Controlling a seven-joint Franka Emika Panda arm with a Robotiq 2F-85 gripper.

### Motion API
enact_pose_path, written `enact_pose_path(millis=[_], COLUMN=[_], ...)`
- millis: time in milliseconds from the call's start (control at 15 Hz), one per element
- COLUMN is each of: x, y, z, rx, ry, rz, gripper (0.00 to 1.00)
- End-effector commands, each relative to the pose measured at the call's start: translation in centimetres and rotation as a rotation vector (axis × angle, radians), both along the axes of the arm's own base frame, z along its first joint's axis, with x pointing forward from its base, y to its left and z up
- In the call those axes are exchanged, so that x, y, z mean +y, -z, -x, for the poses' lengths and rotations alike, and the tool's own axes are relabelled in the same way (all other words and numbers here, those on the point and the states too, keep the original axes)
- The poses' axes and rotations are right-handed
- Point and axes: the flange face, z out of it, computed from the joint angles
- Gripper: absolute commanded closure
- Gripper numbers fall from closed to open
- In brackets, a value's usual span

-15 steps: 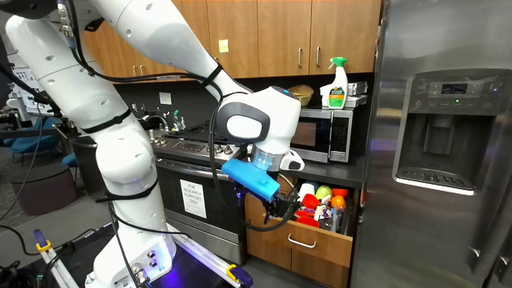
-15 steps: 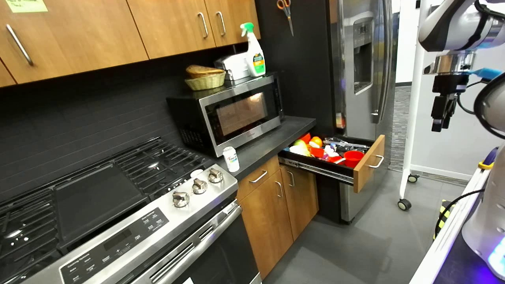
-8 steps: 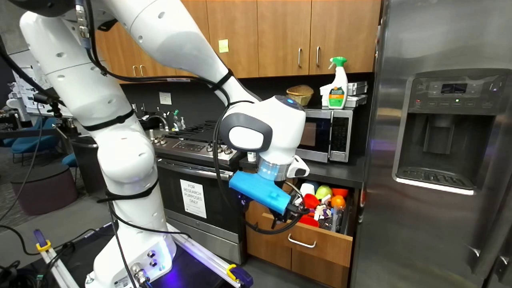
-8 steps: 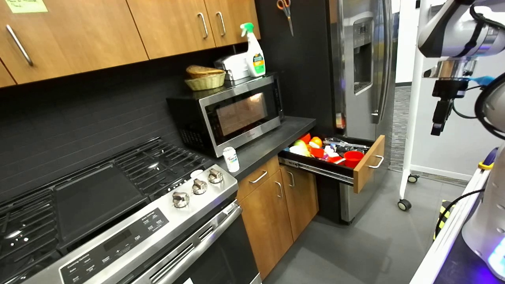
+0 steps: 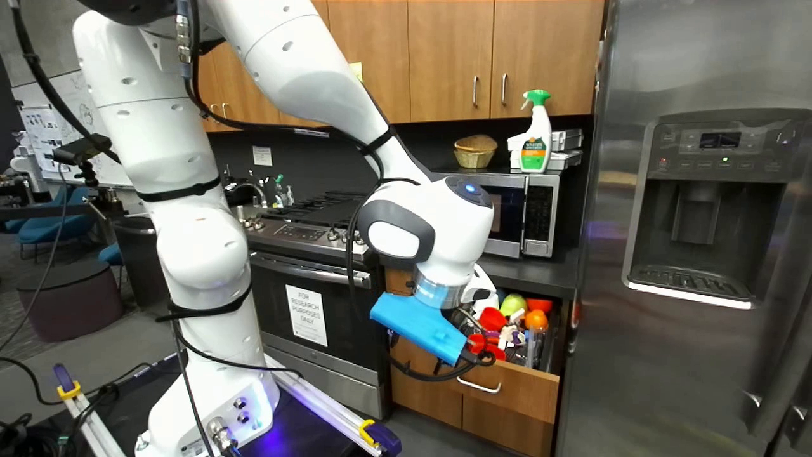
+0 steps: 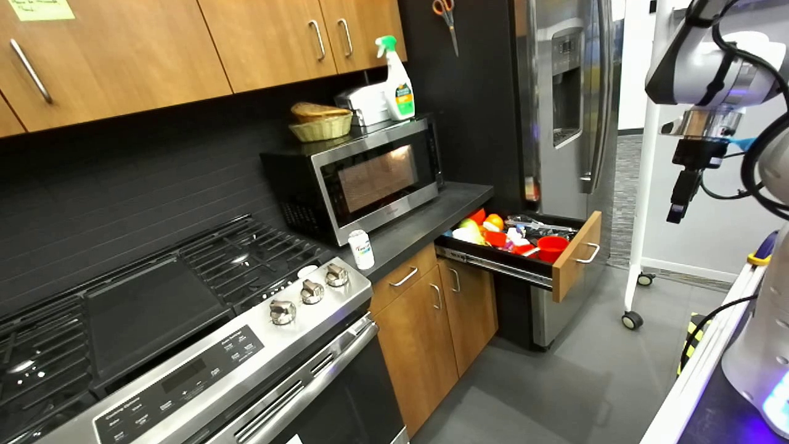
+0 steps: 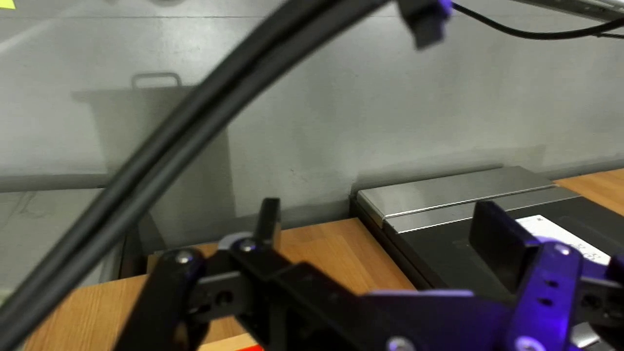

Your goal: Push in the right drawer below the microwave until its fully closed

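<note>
The gripper (image 7: 382, 233) is held spread, with nothing gripped. In an exterior view, the right drawer (image 6: 572, 264) is seen to its left, well apart, pulled out below the microwave (image 6: 376, 179). Approach is judged in hand; next, the drawer's front should be met and pushed inward.

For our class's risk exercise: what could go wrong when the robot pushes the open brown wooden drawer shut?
The looping black cable near the black two-fingered gripper might snag the curved silver handle. The heaped colourful items in the brown wooden drawer could jam under the dark flat countertop.
</note>
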Motion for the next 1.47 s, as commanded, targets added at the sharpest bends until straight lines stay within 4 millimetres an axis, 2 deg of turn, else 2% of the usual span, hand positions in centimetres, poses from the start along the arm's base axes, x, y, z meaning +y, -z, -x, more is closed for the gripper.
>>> enact_pose_path(millis=[0, 333, 467, 1400], x=[-1.2, -2.0, -1.4, -1.8], y=[1.5, 2.7, 2.3, 2.5], z=[-0.4, -0.7, -0.5, -0.8], rx=[0.005, 0.003, 0.01, 0.015], ry=[0.012, 0.036, 0.042, 0.045], rz=[0.005, -0.001, -0.012, -0.009], gripper=[0.0, 0.0, 0.0, 0.0])
